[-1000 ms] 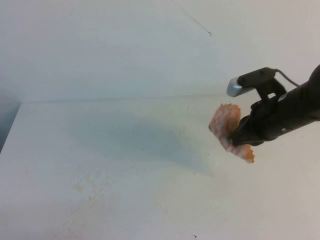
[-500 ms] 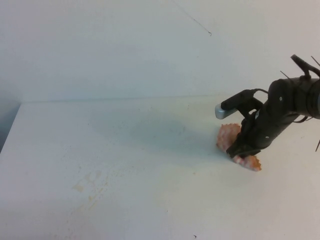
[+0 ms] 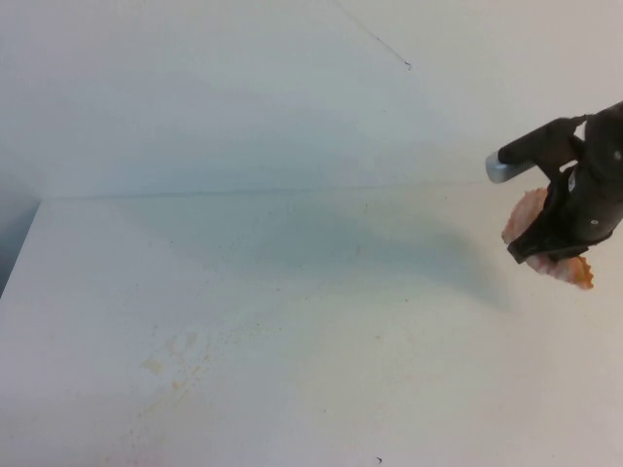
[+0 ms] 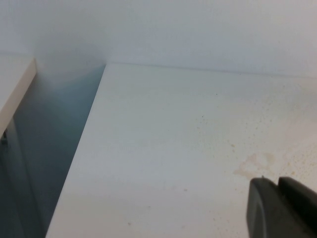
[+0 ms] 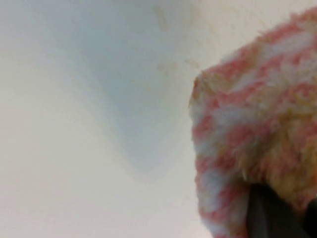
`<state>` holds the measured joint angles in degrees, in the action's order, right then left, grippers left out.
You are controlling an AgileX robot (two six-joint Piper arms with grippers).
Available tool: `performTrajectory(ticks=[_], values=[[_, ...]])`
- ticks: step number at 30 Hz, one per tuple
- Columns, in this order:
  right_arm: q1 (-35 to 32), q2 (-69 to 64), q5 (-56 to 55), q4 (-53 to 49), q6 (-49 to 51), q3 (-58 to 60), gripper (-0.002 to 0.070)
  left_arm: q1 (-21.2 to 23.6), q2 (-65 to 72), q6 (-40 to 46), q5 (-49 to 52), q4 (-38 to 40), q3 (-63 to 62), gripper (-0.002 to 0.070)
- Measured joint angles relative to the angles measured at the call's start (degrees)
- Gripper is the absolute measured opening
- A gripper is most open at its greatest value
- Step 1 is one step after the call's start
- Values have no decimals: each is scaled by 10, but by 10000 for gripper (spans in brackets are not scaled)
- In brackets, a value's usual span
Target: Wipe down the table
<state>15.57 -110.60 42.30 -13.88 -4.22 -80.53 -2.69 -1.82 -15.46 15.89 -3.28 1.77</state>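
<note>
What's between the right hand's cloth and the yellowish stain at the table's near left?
Only bare tabletop and a shadow, per the high view. The right hand grips the cloth at far right; the left hand shows only in its wrist view.

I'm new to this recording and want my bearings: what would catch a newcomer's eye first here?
The fluffy pink, orange and white striped cloth stands out, clamped in the black right gripper at the far right of the white table. Next come the faint brownish stains on the table's near left part. The left gripper shows only in its own wrist view, close to that stained patch.
</note>
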Motion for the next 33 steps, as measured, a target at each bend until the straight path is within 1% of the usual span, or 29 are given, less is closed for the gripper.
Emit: performTrajectory(ticks=[4,7,10,15,18,22,23,25,27,28,29,31,32,33], values=[[0,96,-13,116,-67,50,31,0,0,0,0,0,0,0],[1,146,-13,179,-98,92,31,0,0,0,0,0,0,0],[1,170,-9,215,-120,127,31,0,0,0,0,0,0,0],[1,172,-1,285,-165,157,40,0,0,0,0,0,0,0],[1,172,0,335,-189,159,102,0,0,0,0,0,0,0],[1,172,0,397,-198,159,285,0,0,0,0,0,0,0],[1,172,0,407,-199,159,316,0,0,0,0,0,0,0],[1,172,0,421,-204,159,339,0,0,0,0,0,0,0],[1,177,3,429,-215,160,326,0,0,0,0,0,0,0],[1,183,6,431,-219,160,300,0,0,0,0,0,0,0],[1,190,8,433,-222,160,260,0,0,0,0,0,0,0],[1,212,11,433,-224,160,139,0,0,0,0,0,0,0],[1,227,11,433,-224,160,92,0,0,0,0,0,0,0],[1,240,11,433,-224,160,66,0,0,0,0,0,0,0]])
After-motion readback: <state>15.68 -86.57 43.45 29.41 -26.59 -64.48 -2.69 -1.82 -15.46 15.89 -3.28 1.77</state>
